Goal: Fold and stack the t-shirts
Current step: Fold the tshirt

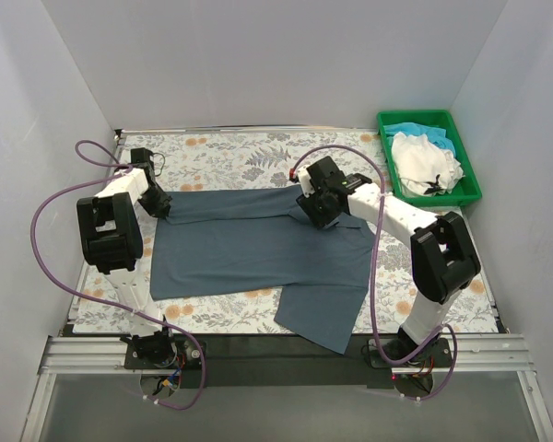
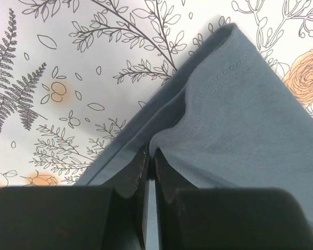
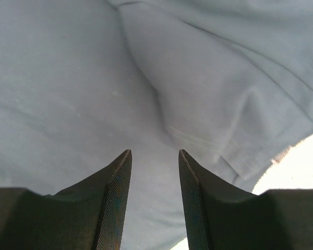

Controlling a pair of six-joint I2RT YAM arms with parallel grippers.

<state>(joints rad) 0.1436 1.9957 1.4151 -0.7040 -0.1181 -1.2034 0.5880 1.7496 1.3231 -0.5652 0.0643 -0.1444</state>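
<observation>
slate-grey t-shirt (image 1: 258,249) lies spread on the floral table (image 1: 230,152) between the arms, its far edge folded over. left gripper (image 2: 148,159) is clamped together on the shirt's far-left corner, while the right gripper (image 3: 155,156) hovers just over the cloth at the far-right end, jaws apart and holding nothing. white t-shirt (image 1: 429,161) and turquoise t-shirt (image 1: 407,130) sit crumpled in the green tray (image 1: 438,197) at far right.

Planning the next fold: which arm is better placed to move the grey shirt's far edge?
Left, probably. The left gripper is shut on the slate t-shirt at its far-left edge, ready to pull. The right gripper hangs over the cloth, jaws open, holding nothing; it must regrasp first.
</observation>
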